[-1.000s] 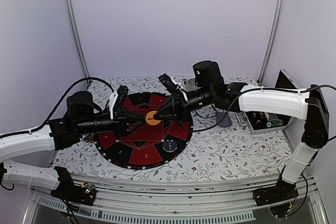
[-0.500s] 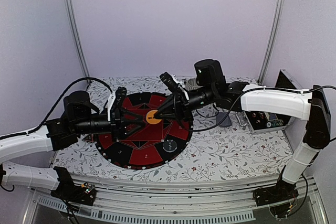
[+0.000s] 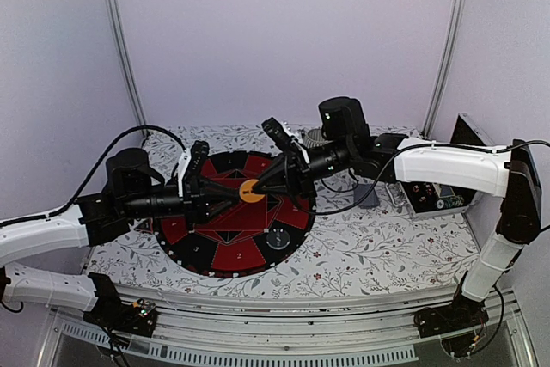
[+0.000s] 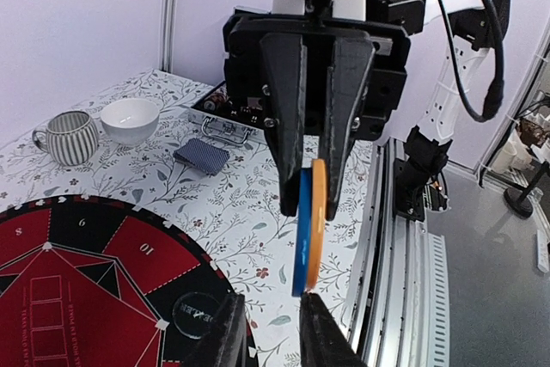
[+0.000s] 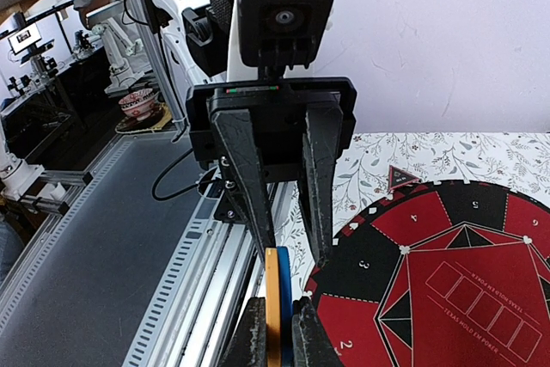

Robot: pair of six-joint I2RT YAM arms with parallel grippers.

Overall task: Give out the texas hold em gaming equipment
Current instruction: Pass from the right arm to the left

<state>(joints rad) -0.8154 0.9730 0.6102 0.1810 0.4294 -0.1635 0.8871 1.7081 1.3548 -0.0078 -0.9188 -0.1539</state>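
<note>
Two poker chips, orange and blue, stand on edge face to face with my right gripper shut on them, above the middle of the round red-and-black mat. In the top view only the orange chip shows. My left gripper faces the right one tip to tip, its jaws apart. The chips' free edge hangs just at its right fingertip, and nothing is clamped. A deck of cards with a blue back lies on the flowered cloth.
A striped cup and a white bowl stand at the back. An open case sits at the right. A clear round button lies on the mat's black rim. A small triangular marker lies beside the mat.
My left gripper drew back slightly to the left, widened its jaws, then narrowed them again. The right gripper kept the two chips in place.
</note>
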